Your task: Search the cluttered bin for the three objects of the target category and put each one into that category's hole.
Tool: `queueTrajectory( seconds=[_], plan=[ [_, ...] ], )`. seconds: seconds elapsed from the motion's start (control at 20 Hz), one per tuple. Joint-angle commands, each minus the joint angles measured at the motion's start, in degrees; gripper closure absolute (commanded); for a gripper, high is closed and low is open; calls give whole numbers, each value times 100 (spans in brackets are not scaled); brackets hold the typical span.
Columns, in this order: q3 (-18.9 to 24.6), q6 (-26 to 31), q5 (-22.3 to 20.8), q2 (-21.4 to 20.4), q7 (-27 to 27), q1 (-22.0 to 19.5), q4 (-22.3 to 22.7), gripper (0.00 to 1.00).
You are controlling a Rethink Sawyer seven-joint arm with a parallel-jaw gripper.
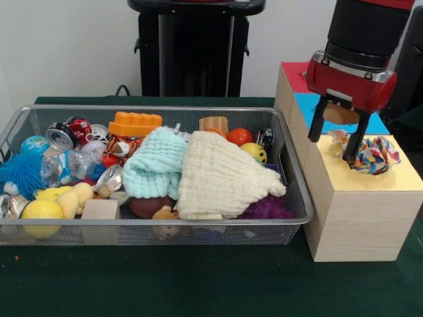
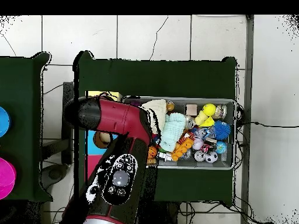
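Note:
My gripper [image 1: 334, 137] hangs open over the yellow top of the largest wooden box [image 1: 396, 181], with nothing between its fingers. One wad [image 1: 374, 155] of white material with red, blue, yellow and green patches sits on that top, just right of the right fingertip. It is stuck in the hole, whose edge shows around it. The silver wire-mesh bin [image 1: 165, 109] stands left of the boxes. No other printed wad shows in it. In the overhead view my arm [image 2: 117, 151] hides the gripper and most of the boxes.
In the bin lie a cream cloth [image 1: 221, 175], a mint cloth [image 1: 155, 162], a blue spiky ball [image 1: 23, 173], cans, balls and blocks. The blue-topped box [image 1: 305, 109] and the red-topped box [image 1: 294, 71] stand behind the yellow one. The bin also shows in the overhead view [image 2: 235, 134].

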Motion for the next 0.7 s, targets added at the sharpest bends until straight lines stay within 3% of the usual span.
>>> queueTrajectory(
  seconds=[0.05,0.4,0.7],
  plan=[
    [628,542,257,159,1163,16,231,0],
    [143,651,-34,226,1151,252,56,0],
    [442,1130,333,39,1378,200,378,0]
  ],
)
